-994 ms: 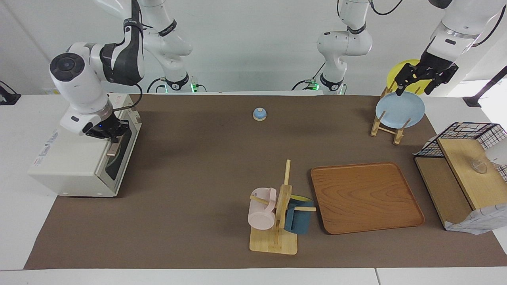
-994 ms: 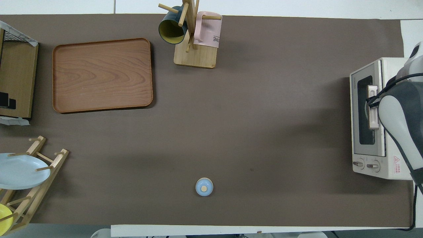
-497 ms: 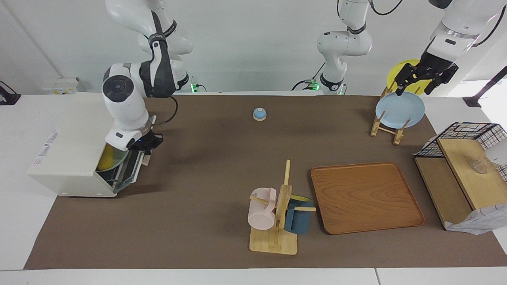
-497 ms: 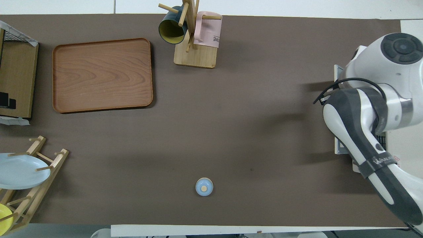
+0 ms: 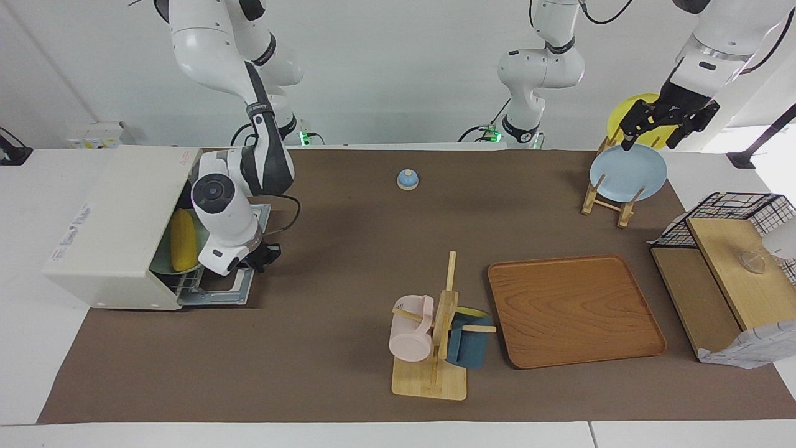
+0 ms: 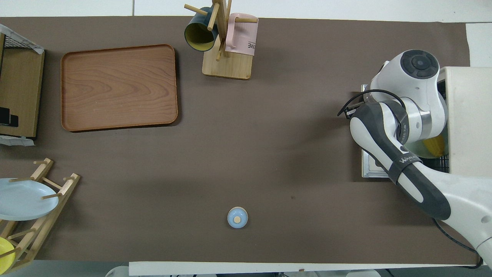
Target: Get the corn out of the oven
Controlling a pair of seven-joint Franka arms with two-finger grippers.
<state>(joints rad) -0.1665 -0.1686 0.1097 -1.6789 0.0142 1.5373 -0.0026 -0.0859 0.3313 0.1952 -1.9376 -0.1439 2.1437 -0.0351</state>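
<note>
The off-white oven (image 5: 118, 218) stands at the right arm's end of the table, its door (image 5: 214, 292) folded down flat on the mat. Inside, the yellow corn (image 5: 183, 239) lies on a greenish plate (image 5: 163, 264) on the wire rack. My right gripper (image 5: 262, 256) is low at the door's outer edge, shut on nothing, pressing the door down. In the overhead view the right arm covers most of the opening of the oven (image 6: 469, 119), and only the corn's tip (image 6: 434, 145) shows. My left gripper (image 5: 653, 138) waits open over the plate rack.
A blue bell (image 5: 407, 179) sits mid-table near the robots. A mug tree (image 5: 435, 330) with a pink and a blue mug stands beside a wooden tray (image 5: 575, 311). A rack holds a blue plate (image 5: 628, 173) and a yellow plate (image 5: 634, 106). A wire basket (image 5: 727, 205) stands at the left arm's end.
My right gripper has swung the oven door from shut down to flat open, moving out toward the table's middle. The corn now shows. The left arm has not moved.
</note>
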